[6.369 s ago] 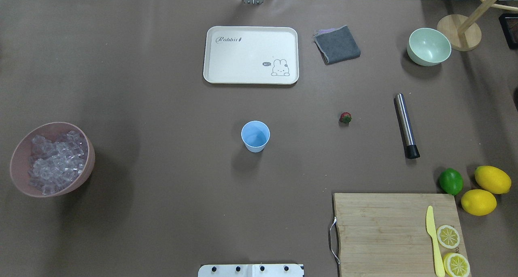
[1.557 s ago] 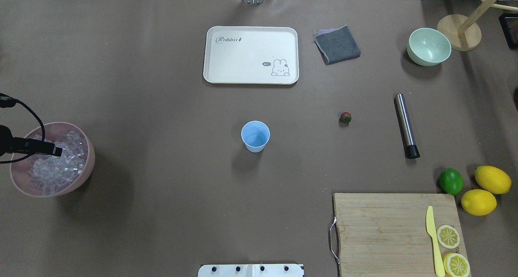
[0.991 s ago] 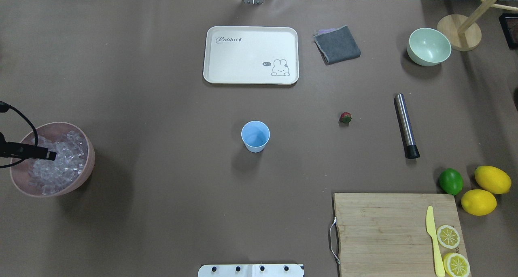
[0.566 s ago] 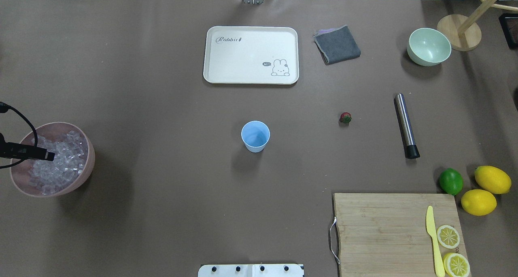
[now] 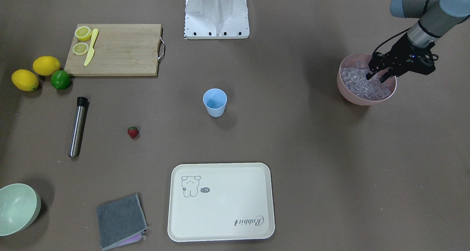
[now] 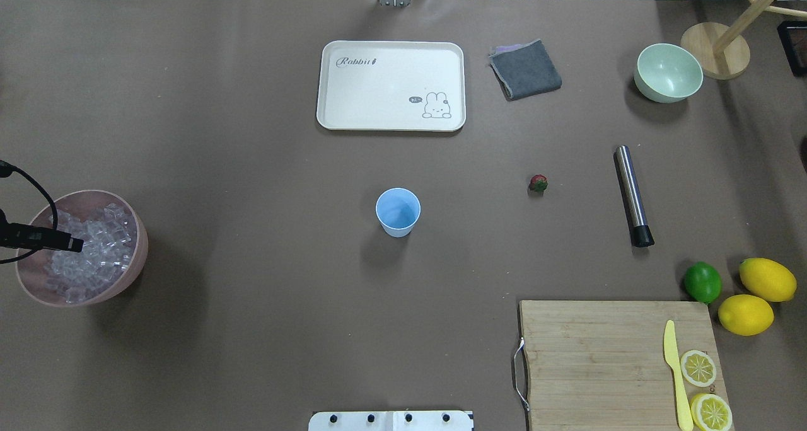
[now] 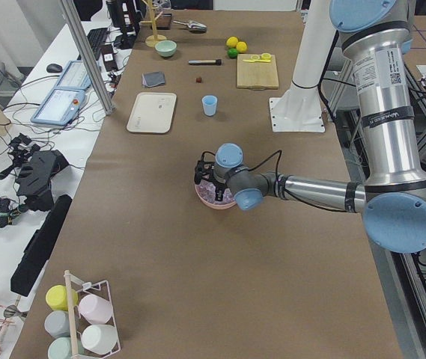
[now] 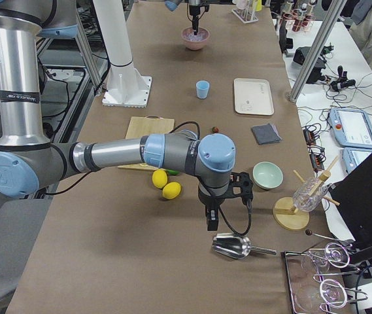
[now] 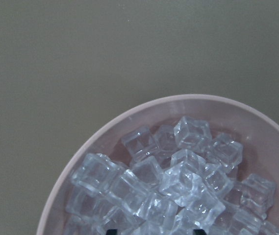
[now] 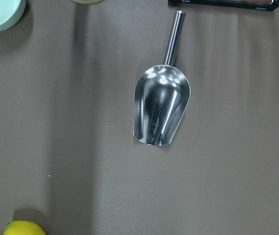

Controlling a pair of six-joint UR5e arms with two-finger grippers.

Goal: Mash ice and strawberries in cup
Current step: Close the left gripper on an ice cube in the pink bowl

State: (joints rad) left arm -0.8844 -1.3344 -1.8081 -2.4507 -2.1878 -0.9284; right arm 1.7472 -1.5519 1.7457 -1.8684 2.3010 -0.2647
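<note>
While the left gripper (image 5: 375, 77) hangs over the pink bowl (image 5: 344, 92) with its fingers apart, the cup (image 5: 214, 101) stands empty at mid-table.
The ice (image 5: 359, 86) is heaped in that bowl, close to the top view's left edge, with wide bare cover between bowl and cup. The strawberry (image 5: 133, 132) lies alone between the cup and a steel rod (image 5: 78, 128). Only the right wrist and right-side views show a metal scoop (image 10: 161, 105) below the right gripper (image 8: 210, 221); its fingers are apart.

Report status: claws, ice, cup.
Left claw open, tips at the ice in pink bowl. Right claw above metal scoop, open. Cup empty, strawberry on table. Nothing between bowl and cup.
</note>
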